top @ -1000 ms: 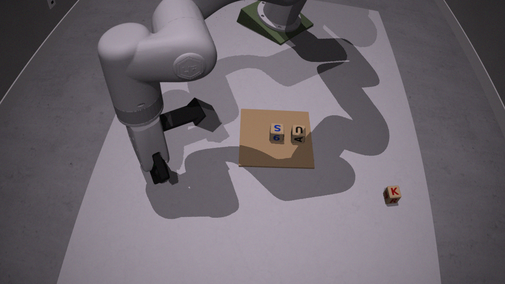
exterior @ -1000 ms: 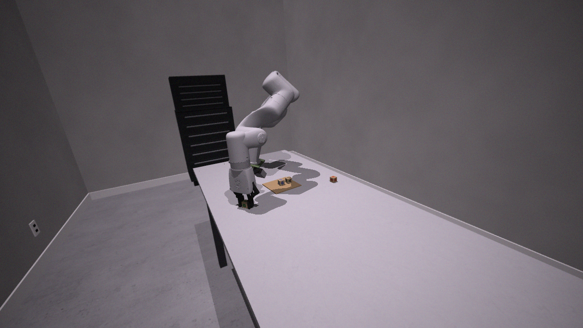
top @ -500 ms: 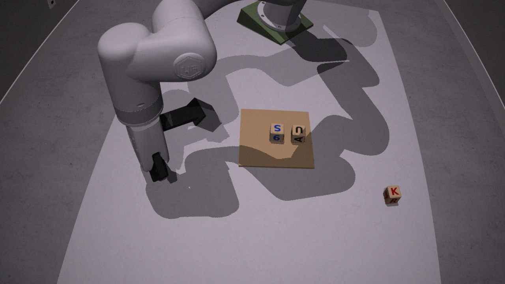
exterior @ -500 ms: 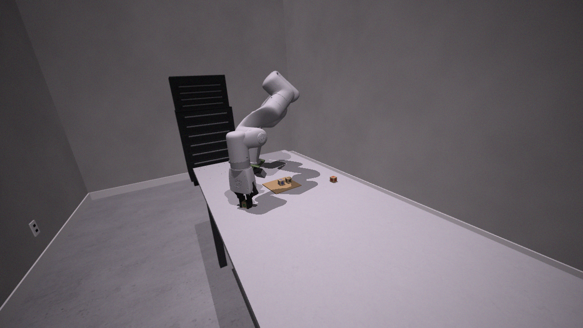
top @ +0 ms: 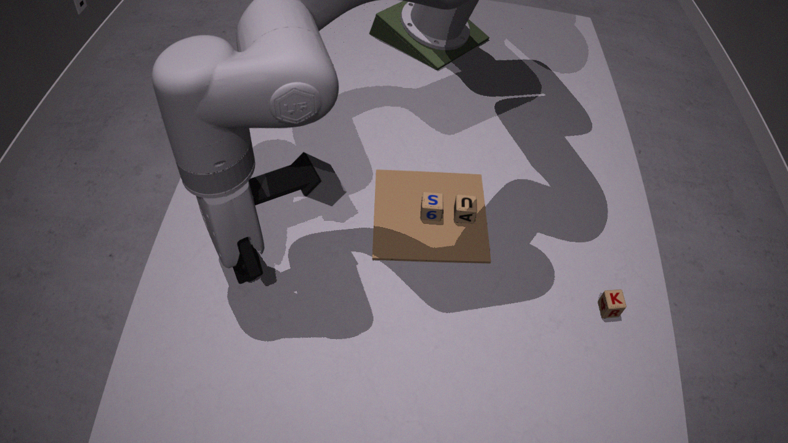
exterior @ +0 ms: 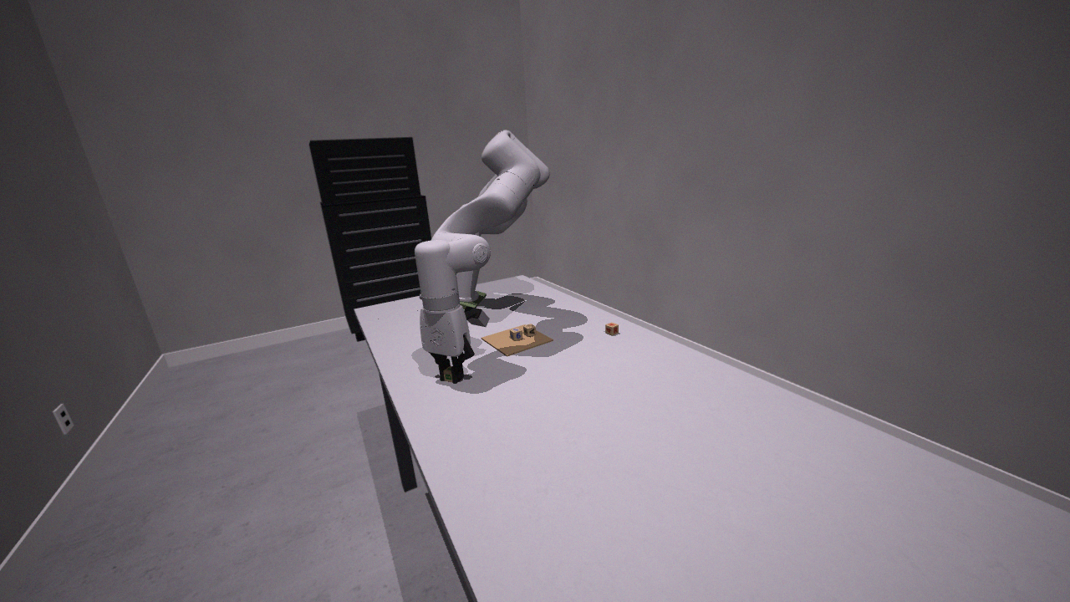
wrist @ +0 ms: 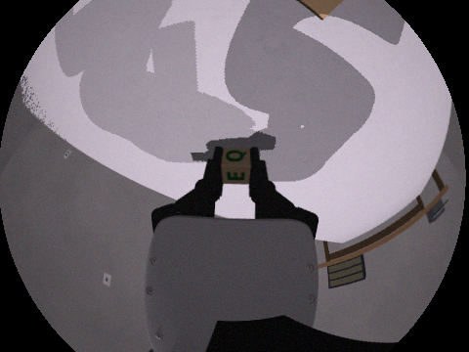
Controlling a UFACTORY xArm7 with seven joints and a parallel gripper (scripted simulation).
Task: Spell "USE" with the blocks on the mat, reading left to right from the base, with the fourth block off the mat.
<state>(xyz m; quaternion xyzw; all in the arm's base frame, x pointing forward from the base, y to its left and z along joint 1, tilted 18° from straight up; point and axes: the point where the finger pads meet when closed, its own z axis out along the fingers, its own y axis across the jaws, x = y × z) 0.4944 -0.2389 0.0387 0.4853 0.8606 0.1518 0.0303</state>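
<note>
Grey walls frame a long white table, where the gripper stands clamped on a block with green letters. Block and gripper sit well apart from the tan mat.

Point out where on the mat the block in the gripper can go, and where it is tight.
The gripper is shut on the E block. The mat has a bare strip between its edge nearer the gripper and the S block, and another along its edge farthest from the base. It is tight between the S block and the U block.
</note>
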